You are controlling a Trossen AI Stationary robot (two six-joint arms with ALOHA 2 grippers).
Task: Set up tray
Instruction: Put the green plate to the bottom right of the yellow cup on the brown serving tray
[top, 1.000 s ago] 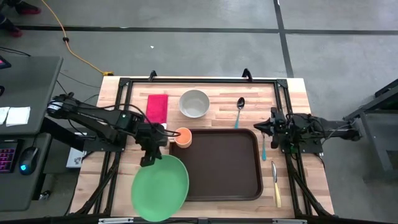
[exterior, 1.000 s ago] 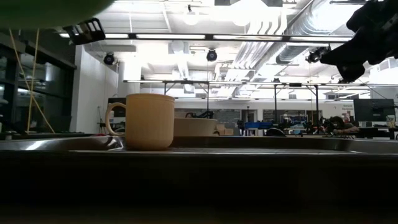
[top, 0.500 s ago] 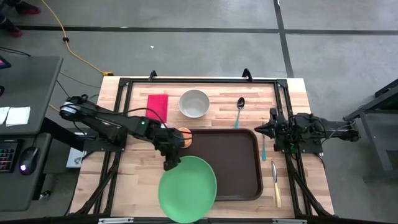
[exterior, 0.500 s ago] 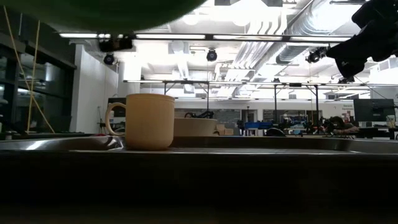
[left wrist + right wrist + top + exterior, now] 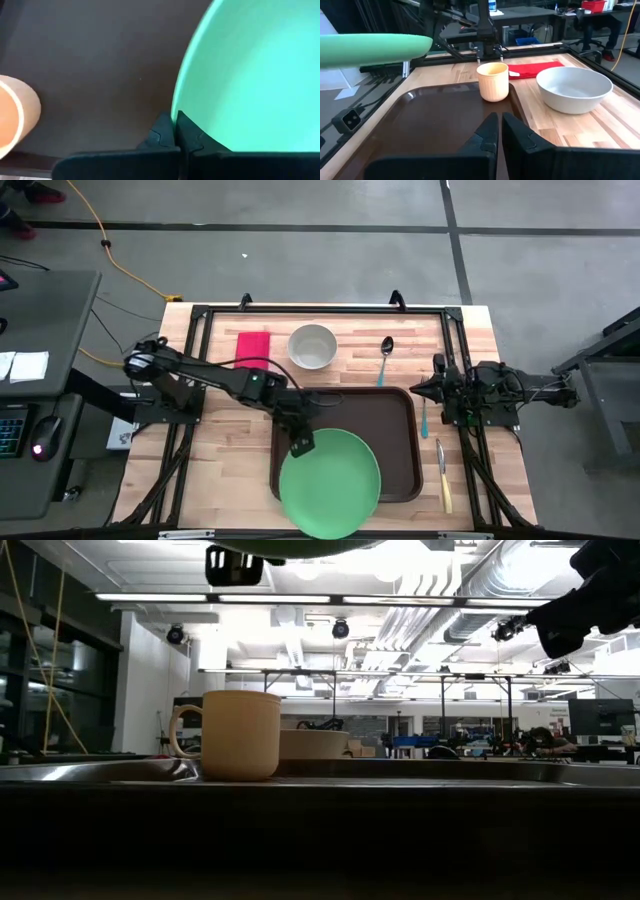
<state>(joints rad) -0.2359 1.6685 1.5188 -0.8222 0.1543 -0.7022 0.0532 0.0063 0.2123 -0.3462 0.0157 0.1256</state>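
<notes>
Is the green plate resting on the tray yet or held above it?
Held above: the green plate floats clear over the tray in the right wrist view, its rim pinched by the left gripper.

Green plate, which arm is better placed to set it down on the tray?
The left arm. Its gripper is already shut on the green plate, holding it by the rim above the tray. The right gripper waits shut by the tray's far edge, holding nothing.

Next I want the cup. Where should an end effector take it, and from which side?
Probably the cup's rim wall, from above. It stands upright with an open mouth at the tray's corner. No handle shows toward the right wrist camera. The bowl stands apart, so the side toward the red cloth looks freest.
</notes>
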